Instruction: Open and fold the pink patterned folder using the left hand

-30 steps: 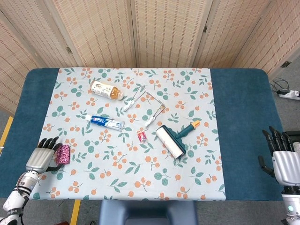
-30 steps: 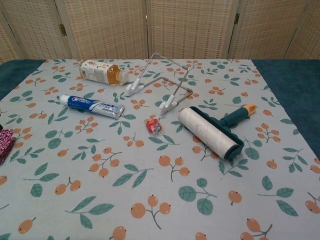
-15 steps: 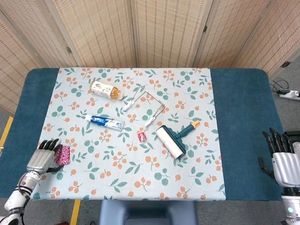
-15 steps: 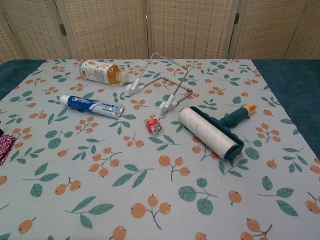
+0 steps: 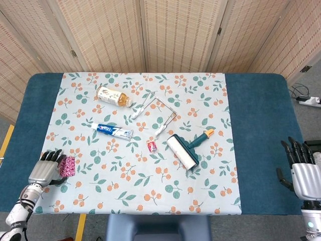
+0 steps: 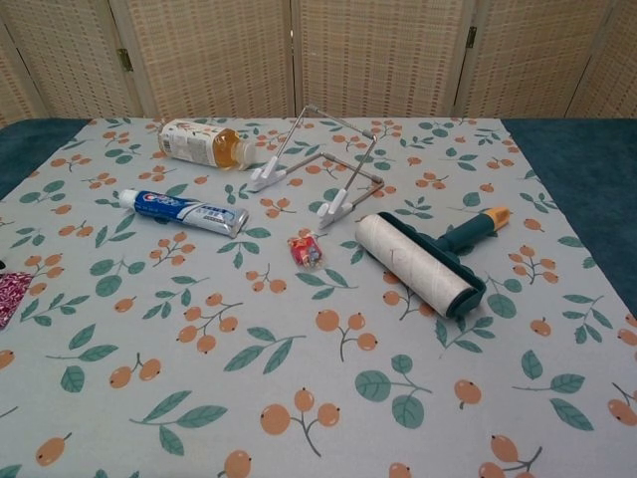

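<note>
The left hand (image 5: 44,171) is sitting at the near left corner of the table (image 5: 261,130), and the pink patterned folder (image 5: 66,165) is lying right against its fingertips, on the side toward the table's middle. The folder is looking like a small, compact bundle, not a spread sheet. The fingers are reaching forward with narrow gaps between them and are touching the folder's edge, but whether any of them is actually pinching it cannot be told at this size. In the chest view only a sliver of the folder (image 6: 12,295) is showing at the left border, and the hand is out of that frame.

The right hand (image 5: 302,173) is resting well away at the opposite near corner, fingers apart and pointing up, holding nothing.

Beyond the left fingers, toward the far side of the flowered cloth (image 5: 125,186), a toothpaste tube (image 5: 112,131) and a bottle (image 5: 114,96) are lying. Further off toward the middle are a wire stand (image 5: 156,113), a small red packet (image 5: 152,145) and a lint roller (image 5: 186,149).

As for progress, the folder is appearing closed up, so either the opening has not begun or the folding is already finished; these views alone are not settling which. If it is the former, both the opening and the folding are waiting to be done.
</note>
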`<state>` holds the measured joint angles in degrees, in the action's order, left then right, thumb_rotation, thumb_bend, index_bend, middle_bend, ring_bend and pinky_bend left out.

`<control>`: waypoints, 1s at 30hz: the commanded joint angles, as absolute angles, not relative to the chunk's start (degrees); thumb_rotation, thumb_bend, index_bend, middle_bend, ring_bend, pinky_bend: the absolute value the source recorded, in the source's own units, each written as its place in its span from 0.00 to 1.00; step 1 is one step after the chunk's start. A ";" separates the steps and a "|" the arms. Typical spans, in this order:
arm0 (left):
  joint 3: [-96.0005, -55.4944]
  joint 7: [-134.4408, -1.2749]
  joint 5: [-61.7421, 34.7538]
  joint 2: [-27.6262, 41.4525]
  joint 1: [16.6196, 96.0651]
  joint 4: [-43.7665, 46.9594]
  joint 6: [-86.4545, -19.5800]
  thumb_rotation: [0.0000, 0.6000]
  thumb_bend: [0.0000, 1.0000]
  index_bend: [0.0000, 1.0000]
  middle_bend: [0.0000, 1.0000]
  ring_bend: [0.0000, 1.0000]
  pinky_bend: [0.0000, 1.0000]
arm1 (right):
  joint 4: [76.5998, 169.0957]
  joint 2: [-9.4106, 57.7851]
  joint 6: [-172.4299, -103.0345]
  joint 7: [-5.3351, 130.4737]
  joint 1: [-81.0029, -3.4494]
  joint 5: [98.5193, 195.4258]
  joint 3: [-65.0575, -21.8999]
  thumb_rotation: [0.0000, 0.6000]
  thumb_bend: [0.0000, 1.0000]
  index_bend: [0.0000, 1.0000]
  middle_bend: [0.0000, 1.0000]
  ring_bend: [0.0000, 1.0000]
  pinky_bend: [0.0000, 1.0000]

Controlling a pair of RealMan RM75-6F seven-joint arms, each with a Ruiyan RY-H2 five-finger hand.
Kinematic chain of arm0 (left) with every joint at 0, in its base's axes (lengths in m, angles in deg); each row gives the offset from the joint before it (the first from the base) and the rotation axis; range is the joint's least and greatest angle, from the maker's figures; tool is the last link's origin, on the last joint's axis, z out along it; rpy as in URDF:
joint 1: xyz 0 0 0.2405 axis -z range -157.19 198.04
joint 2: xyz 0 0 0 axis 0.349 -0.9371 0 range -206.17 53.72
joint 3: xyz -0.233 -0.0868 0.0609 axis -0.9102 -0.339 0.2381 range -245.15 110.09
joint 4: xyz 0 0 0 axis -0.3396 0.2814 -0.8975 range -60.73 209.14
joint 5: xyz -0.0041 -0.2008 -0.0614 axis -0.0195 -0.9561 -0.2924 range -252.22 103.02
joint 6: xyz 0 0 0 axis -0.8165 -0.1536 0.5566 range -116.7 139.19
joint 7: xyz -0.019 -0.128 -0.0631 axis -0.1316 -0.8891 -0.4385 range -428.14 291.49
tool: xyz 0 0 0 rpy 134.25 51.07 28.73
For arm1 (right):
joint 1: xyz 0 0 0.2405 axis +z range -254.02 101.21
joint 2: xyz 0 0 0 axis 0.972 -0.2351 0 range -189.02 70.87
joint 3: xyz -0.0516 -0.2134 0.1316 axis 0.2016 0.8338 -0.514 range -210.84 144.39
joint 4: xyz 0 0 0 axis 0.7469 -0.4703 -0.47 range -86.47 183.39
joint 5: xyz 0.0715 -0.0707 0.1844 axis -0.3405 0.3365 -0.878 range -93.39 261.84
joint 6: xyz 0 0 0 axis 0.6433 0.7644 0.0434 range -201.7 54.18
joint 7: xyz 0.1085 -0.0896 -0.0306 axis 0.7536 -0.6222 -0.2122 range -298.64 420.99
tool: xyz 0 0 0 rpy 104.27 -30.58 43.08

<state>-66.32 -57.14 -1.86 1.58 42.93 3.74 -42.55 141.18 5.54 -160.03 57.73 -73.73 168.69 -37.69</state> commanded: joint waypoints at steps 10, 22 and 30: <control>-66.58 -57.08 -2.10 0.16 42.81 0.42 -42.70 0.69 0.33 0.04 0.00 0.00 0.00 | 141.32 5.33 -160.14 57.65 -73.78 168.57 -37.80 1.00 0.46 0.00 0.00 0.00 0.00; -72.25 -69.23 -0.77 -6.97 37.76 -10.82 -57.09 0.99 0.32 0.03 0.00 0.00 0.00 | 142.31 2.35 -157.69 61.80 -72.66 169.49 -37.46 1.00 0.46 0.00 0.00 0.00 0.00; -72.87 -68.88 1.83 -7.67 33.41 -12.69 -67.24 1.00 0.33 0.09 0.00 0.00 0.00 | 142.32 1.34 -157.37 65.84 -71.80 171.52 -37.26 1.00 0.46 0.00 0.00 0.00 0.00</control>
